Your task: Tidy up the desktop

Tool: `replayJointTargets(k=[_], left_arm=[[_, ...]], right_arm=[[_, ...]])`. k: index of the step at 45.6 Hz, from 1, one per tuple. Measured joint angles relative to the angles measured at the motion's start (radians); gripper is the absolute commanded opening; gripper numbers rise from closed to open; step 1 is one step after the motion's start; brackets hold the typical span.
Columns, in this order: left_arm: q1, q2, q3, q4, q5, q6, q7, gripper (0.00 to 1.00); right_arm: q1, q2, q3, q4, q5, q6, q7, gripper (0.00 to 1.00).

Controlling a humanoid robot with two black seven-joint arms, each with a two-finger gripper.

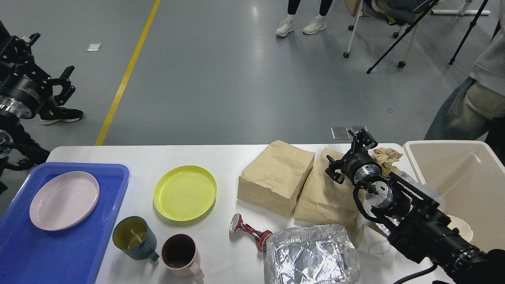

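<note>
Desktop (205, 156) rigid, fixed; not for lifting, clutter only. Paper bags (276, 177) light, crushable: pinch top fold. Right gripper (351, 157) fingers apart, empty; left gripper (65, 85) likewise, off to side.

The desktop (221, 156) is a wide, smooth white tabletop, seemingly level, its rounded far-left corner visible.

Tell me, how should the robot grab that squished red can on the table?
Probably at the pinched middle of the crushed red can, coming straight down from above. It lies on its side on the desktop, its silver end pointing left and its other end against the foil tray. The narrow waist suits two fingers, and the top is the open side. The right gripper is nearer.
</note>
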State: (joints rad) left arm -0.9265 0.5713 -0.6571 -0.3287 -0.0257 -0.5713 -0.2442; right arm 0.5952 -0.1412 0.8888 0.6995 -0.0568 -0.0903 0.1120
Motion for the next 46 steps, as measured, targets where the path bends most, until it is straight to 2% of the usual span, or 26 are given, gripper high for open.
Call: replayJointTargets(k=[4, 13, 15, 22, 25, 37, 46], left_arm=[[-0.002, 0.054, 0.138, -0.001, 0.003, -0.027, 0.003, 0.96], [-0.114, 0.182, 0.661, -0.023, 0.01, -0.092, 0.003, 0.96], [-0.168, 0.214, 0.855, -0.027, 0.011, -0.155, 0.003, 0.96], [-0.269, 0.241, 1.194, -0.029, 0.017, -0.342, 0.001, 0.96], [-0.303, 0.242, 1.31, -0.029, 0.02, -0.375, 0.002, 0.96], [-0.436, 0.223, 1.695, -0.028, 0.039, -0.389, 0.003, 0.96], [-0.531, 0.139, 1.994, -0.078, 0.064, -0.389, 0.004, 0.96]], right_arm=[[0.0, 0.0, 0.0, 0.0, 0.0, 0.0, 0.0, 1.0], [0.0, 0.0, 0.0, 0.0, 0.0, 0.0, 0.0, 1.0], [0.0, 0.0, 0.0, 0.0, 0.0, 0.0, 0.0, 1.0], [0.0, 0.0, 0.001, 0.0, 0.0, 0.0, 0.0, 1.0], [0.0, 0.0, 0.001, 0.0, 0.0, 0.0, 0.0, 1.0], [0.0, 0.0, 0.001, 0.0, 0.0, 0.0, 0.0, 1.0], [0.0, 0.0, 0.0, 0.0, 0.0, 0.0, 0.0, 1.0]])
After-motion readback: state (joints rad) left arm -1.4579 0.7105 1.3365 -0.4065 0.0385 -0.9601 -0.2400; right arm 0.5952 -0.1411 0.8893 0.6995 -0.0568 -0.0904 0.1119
